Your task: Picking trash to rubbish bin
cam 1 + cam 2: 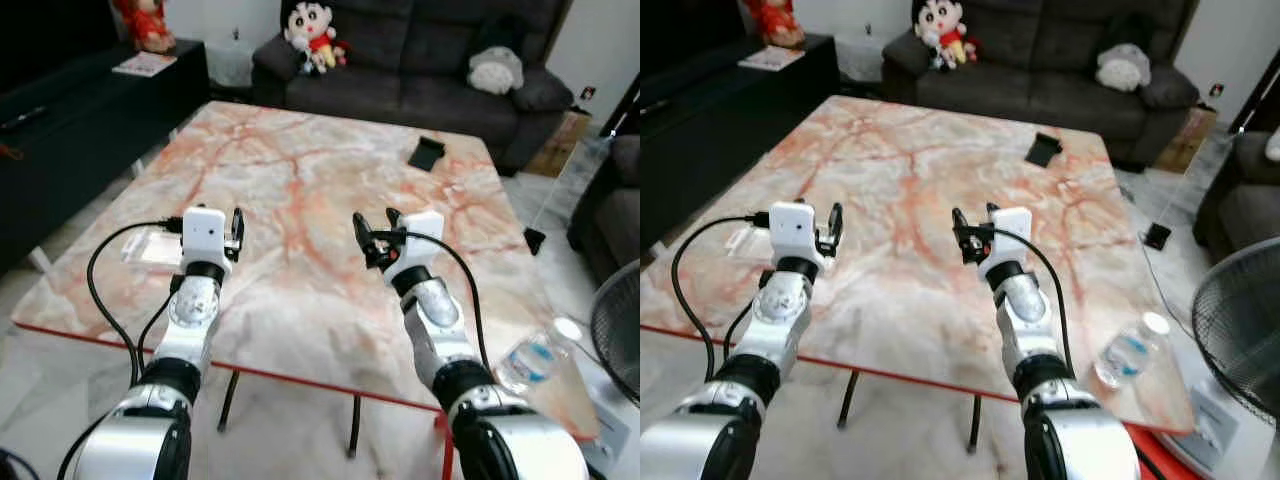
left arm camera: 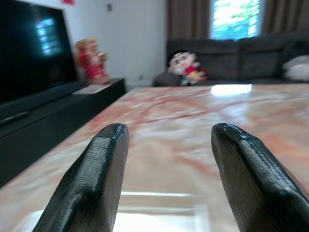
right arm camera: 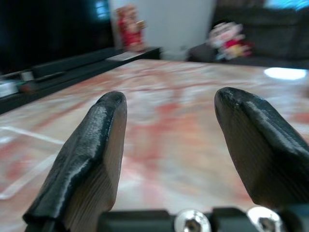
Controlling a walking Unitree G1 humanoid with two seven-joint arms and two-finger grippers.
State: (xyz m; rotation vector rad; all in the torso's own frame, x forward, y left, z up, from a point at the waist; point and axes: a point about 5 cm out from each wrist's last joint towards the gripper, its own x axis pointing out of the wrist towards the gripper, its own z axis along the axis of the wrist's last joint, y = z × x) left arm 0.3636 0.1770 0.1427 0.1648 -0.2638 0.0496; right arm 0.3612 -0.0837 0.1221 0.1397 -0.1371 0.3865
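Your plastic bottle (image 1: 530, 360) lies at the lower right of the surface (image 1: 310, 190), long axis diagonal, nearer your right gripper (image 1: 375, 228); both it and the left gripper (image 1: 236, 228) hold fingers apart, empty.

One large marble-patterned table with orange-red veining (image 1: 300, 170) stood in the room. On it lay one small flat black rectangular object (image 1: 427, 153), one clear plastic wrapper (image 1: 150, 247) and one clear plastic water bottle with a white cap (image 1: 533, 356). Two silver robot arms were present, each ending in one gripper, the left gripper (image 1: 237, 228) and the right gripper (image 1: 374, 232), with two black fingers apiece. One dark grey sofa (image 1: 420, 70) carried one black-haired doll in red (image 1: 307, 35) and one grey cushion (image 1: 496, 68). One red figurine (image 1: 143, 22) stood on one black cabinet (image 1: 90, 110). One black mesh fan (image 1: 1240, 330) appeared.
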